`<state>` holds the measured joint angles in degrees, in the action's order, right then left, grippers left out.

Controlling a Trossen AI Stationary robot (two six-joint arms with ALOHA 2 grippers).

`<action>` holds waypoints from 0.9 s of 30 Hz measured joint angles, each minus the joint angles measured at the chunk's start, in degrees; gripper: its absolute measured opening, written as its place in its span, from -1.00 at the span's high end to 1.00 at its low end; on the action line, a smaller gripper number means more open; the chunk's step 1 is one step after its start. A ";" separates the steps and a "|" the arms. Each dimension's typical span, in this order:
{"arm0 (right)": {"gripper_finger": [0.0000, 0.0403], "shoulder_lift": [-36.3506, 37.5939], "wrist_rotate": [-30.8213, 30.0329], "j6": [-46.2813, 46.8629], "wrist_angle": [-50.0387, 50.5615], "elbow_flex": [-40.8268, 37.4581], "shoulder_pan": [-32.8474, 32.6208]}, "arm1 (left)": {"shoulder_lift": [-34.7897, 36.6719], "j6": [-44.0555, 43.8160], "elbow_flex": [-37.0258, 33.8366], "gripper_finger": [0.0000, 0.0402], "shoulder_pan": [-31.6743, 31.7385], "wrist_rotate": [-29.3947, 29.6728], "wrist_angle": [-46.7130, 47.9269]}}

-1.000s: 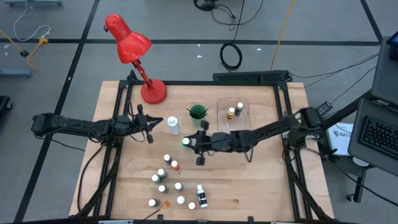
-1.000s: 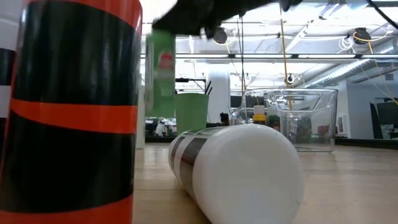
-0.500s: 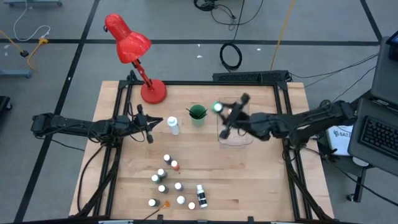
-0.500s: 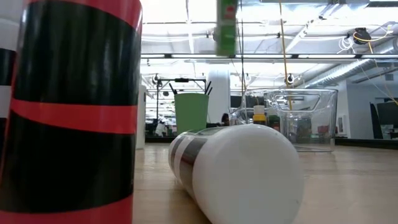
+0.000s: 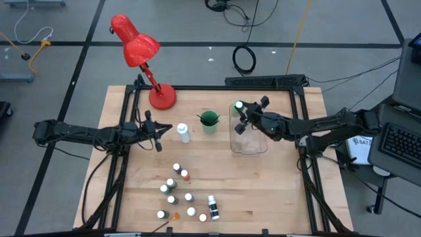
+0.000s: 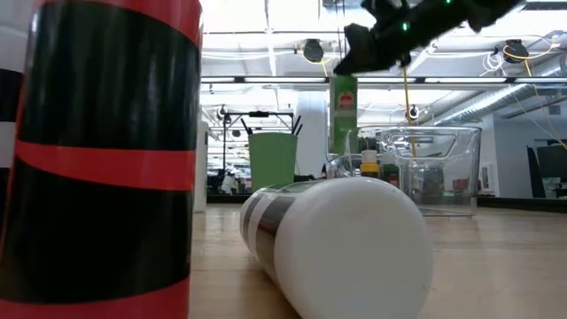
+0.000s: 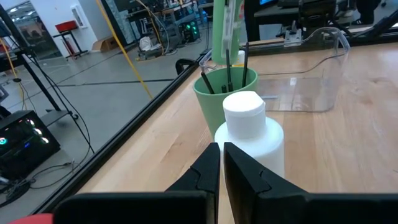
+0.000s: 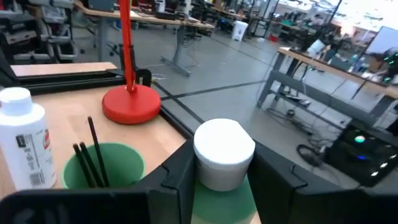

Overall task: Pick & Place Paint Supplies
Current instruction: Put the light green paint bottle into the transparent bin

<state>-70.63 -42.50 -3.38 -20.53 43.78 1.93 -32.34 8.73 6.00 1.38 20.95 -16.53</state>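
A green bottle with a white cap [image 8: 224,148] hangs from my right gripper [image 5: 242,113], which is shut on it over the far left corner of the clear bin [image 5: 250,146], beside the green cup [image 5: 209,120] holding dark brushes [image 8: 93,158]. In the low view the green bottle [image 6: 343,111] hangs above the bin [image 6: 443,168]. My left gripper [image 7: 221,163] is shut and empty at the table's left, just short of a standing white bottle [image 7: 249,134]. Several tiny white-capped bottles [image 5: 176,189] stand near the front edge. My right gripper pinches the green bottle's upper body [image 8: 222,198], just under the white cap, between its two fingers [image 8: 180,177], one on each side. The fingers come level from the table's right. The bottle hangs upright, lifted clear above the bin.
A red desk lamp [image 5: 141,52] stands on its base [image 5: 162,97] at the far left corner. A small yellow-banded bottle [image 6: 369,165] stands in the bin. A white and dark-banded bottle [image 6: 337,244] lies on its side close to the low camera, beside a black and orange bottle [image 6: 106,159].
My right gripper has carried the green bottle from the table's middle toward the far and right edges, past the green cup to above the bin's far left corner, turning as it went. The bottle stayed upright and lifted clear.
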 joint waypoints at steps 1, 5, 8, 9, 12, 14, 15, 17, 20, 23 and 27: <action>0.45 0.00 1.27 0.54 -1.14 -1.08 0.90 | -0.01 0.00 0.00 0.87 0.00 0.00 0.00; 0.45 -0.39 6.21 4.39 -1.89 -3.55 4.68 | 0.00 0.04 0.00 0.87 -0.01 0.00 0.00; 0.45 -1.00 7.12 5.61 -1.75 -4.74 6.79 | -0.01 0.08 0.00 0.87 -0.01 0.00 -0.02; 0.45 -1.32 7.44 5.62 -1.77 -4.91 7.29 | -0.01 0.09 0.00 0.87 -0.01 0.00 -0.02; 0.45 -2.60 8.19 6.12 -2.19 -5.45 8.37 | 0.00 0.11 0.00 0.87 0.00 0.02 -0.01; 0.45 -4.12 8.34 6.60 -2.33 -5.50 9.01 | -0.02 0.28 0.00 0.87 -0.01 0.13 -0.02; 0.45 -4.95 8.37 6.73 -2.54 -5.50 9.34 | -0.02 0.46 0.00 0.87 -0.01 0.13 -0.02; 0.45 -6.42 8.59 7.20 -3.49 -5.53 9.85 | 0.00 0.46 0.00 0.87 0.01 0.13 -0.02; 0.45 -8.80 9.89 7.51 -5.19 -5.52 10.65 | -0.01 0.57 0.00 0.87 0.01 0.13 -0.02; 0.45 -11.05 9.78 7.83 -6.54 -5.43 11.20 | -0.01 0.57 0.00 0.87 -0.01 0.13 -0.02; 0.33 -13.26 9.48 7.72 -9.50 -5.37 11.55 | 0.00 0.55 0.00 0.87 0.01 0.13 -0.02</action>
<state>-83.89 -33.02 4.33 -30.03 38.41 13.47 -32.34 9.28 6.00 1.39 21.08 -16.55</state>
